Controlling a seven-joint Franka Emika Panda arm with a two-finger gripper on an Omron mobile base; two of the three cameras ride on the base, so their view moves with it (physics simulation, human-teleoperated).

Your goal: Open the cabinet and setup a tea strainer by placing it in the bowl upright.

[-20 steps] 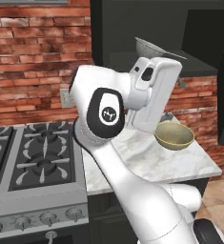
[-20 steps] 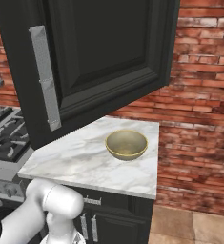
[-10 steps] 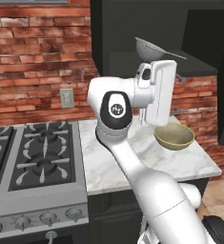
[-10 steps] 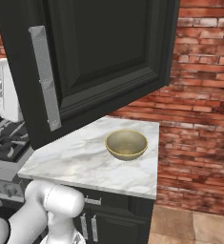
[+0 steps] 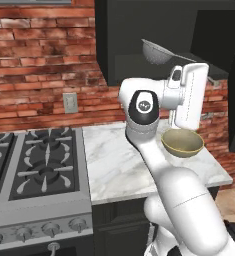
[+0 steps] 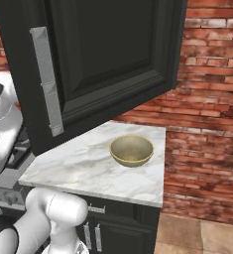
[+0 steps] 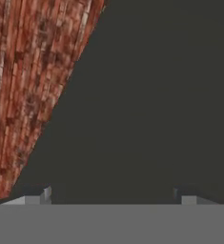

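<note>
Inside the open cabinet, on its lowest shelf, sits the tea strainer: silver mesh basket set back from the front edge, thin handle running off to the right, partly hidden behind the arm. Cabinet door swung wide, black, panelled, with a vertical brushed-silver bar handle. Below, the olive-gold bowl rests upright on the marble worktop, near its right end. Tool: open, fingertips spread wide, nothing between them, facing a dark cabinet surface. Gas stove adjoins the worktop's left; red brick wall behind.
</note>
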